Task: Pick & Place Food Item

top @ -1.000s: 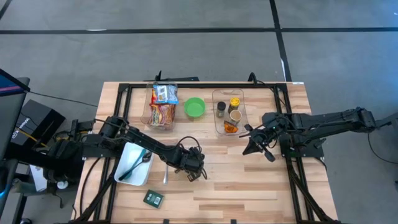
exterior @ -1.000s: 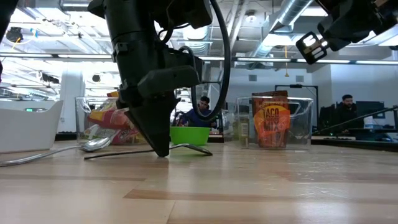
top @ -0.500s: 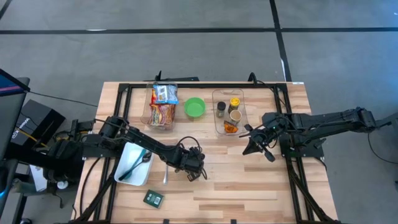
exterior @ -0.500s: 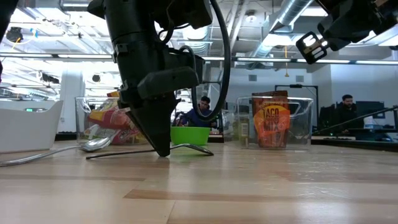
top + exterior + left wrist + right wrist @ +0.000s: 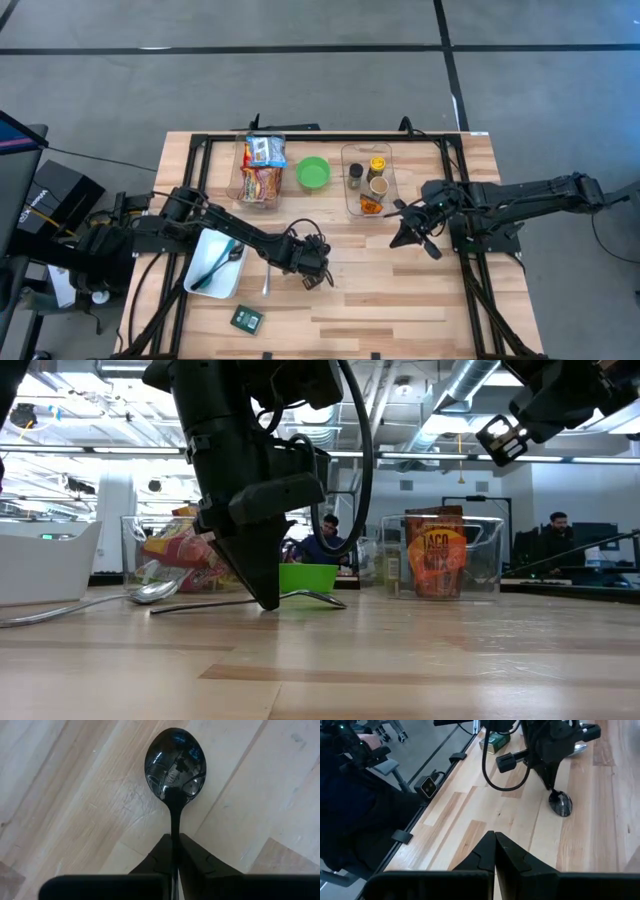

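Now the left gripper is clamped on the handle of a spoon, down at the table with the spoon bowl flat on the wood just ahead of the fingers. Taking the spoon as landmark: a white tray with a second spoon sits just left of it, a small green packet lies nearer the front edge, and a green bowl stands behind it. A clear bin of snack bags is left of the bowl, and a clear bin of jars with a taco mix pouch is right of it. Right of the spoon, well apart, the right gripper hangs shut and empty above the table. The hold is thin and near the spoon's bowl, so a quick lift could let the spoon pivot or slip out
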Action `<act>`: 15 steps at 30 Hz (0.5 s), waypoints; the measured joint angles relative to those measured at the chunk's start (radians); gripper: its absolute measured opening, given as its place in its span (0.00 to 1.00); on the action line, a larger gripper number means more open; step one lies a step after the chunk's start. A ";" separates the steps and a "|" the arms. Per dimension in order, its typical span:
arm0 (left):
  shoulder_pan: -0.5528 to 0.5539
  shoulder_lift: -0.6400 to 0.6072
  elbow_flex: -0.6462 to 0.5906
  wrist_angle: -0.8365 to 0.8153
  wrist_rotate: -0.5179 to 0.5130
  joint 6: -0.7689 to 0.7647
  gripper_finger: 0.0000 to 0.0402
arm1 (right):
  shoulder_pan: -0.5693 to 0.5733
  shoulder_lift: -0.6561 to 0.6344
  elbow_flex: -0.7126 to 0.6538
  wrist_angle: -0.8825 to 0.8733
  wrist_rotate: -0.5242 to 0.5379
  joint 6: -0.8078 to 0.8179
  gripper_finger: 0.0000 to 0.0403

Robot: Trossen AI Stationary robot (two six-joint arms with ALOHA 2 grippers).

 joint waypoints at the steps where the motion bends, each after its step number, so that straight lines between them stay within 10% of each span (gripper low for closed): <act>1: 0.000 0.000 0.000 0.001 0.000 0.000 0.01 | 0.000 0.000 0.000 -0.001 0.000 0.000 0.00; 15: 0.000 0.000 0.000 0.022 -0.017 -0.001 0.02 | 0.003 0.000 0.000 -0.007 0.003 -0.009 0.00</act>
